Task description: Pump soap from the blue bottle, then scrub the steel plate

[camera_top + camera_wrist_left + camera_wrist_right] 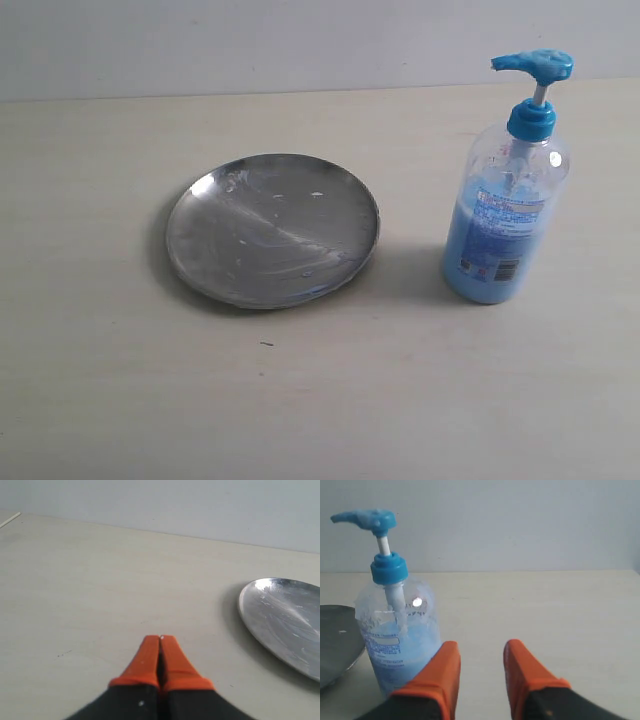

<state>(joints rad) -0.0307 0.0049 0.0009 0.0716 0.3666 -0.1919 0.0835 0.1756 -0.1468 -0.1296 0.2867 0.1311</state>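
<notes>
The steel plate (272, 228) lies on the pale table, shiny and smudged, with a few small pale drops on it. To its right stands the blue bottle (505, 215), upright, pump head (535, 66) raised, light-blue soap (478, 250) filling its lower part. No gripper shows in the exterior view. In the left wrist view my left gripper (160, 639) is shut and empty over bare table, with the plate (282, 617) off to one side. My right gripper (481, 647) is open and empty, close beside the bottle (397, 630) without touching it; the plate's edge (337, 645) shows beyond.
A pale wall (300, 40) rises behind the far table edge. Bare tabletop (300, 400) stretches in front of the plate and bottle. A tiny dark speck (266, 344) lies in front of the plate.
</notes>
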